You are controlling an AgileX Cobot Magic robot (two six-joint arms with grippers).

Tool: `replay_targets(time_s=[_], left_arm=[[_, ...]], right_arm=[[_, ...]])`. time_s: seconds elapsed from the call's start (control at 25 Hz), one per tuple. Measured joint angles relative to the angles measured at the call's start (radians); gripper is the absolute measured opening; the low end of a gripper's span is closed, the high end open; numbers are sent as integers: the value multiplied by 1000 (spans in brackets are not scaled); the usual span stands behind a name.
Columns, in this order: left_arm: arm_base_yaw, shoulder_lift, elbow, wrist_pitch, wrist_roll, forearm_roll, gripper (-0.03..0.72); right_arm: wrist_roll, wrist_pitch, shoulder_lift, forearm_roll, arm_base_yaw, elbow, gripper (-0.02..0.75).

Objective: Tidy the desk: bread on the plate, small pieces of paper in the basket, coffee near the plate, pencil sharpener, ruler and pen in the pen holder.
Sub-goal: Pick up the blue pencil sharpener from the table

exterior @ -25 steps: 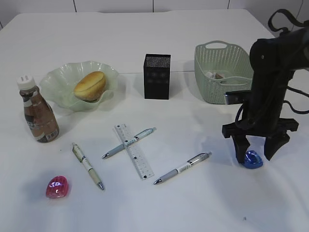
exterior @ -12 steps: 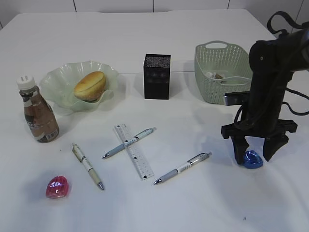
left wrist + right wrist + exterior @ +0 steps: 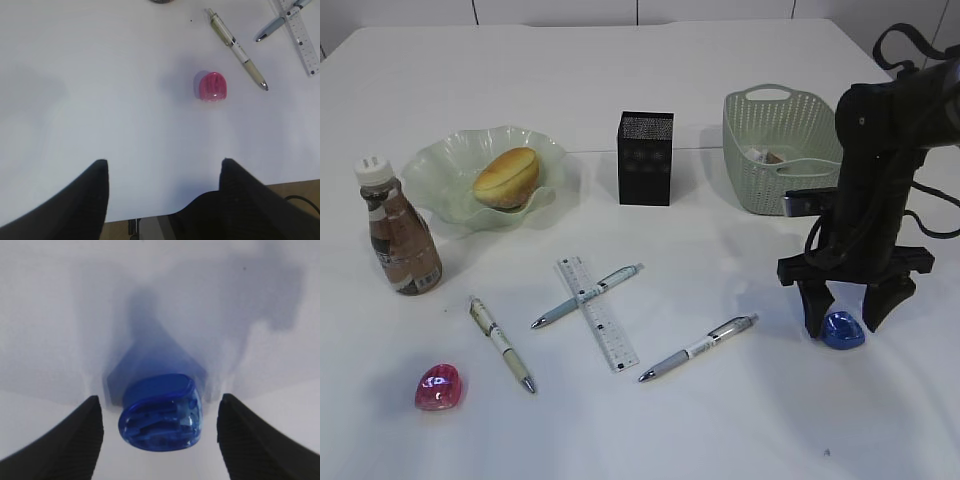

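- Right hand (image 3: pixel 846 322) stands upright near the worktop's right edge, jaws spread and straddling the small translucent blue pencil sharpener (image 3: pixel 843 330); I judge I am lined up to close on it, nothing gripped yet.
- Left hand (image 3: pixel 162 192) hangs open and empty over the worktop's near-left corner, the pink translucent sharpener (image 3: pixel 213 87) lying ahead of it.
- Square black metal-mesh pen holder (image 3: pixel 645 158), where the sharpener belongs, stands mid-worktop toward the far edge, well apart from my right hand.
- Golden-brown oval bread (image 3: pixel 506 176) already sits in the pale green wavy glass plate (image 3: pixel 440 165); the brown white-capped coffee bottle (image 3: pixel 400 240) stands just beside it.
- Bottle's label writing is too small for me to read.
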Motion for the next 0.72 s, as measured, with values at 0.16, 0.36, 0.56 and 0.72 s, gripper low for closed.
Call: replay_targets(time_s=[0.16, 0.36, 0.56, 0.72], left_arm=[[0, 0, 0, 0, 0, 0, 489], [0, 0, 0, 0, 0, 0, 489], [0, 0, 0, 0, 0, 0, 489], [0, 0, 0, 0, 0, 0, 489]], right_arm=[[0, -9, 0, 2, 0, 0, 551], [0, -13, 0, 5, 0, 0, 551], [0, -13, 0, 5, 0, 0, 551], [0, -7, 0, 6, 0, 0, 549]])
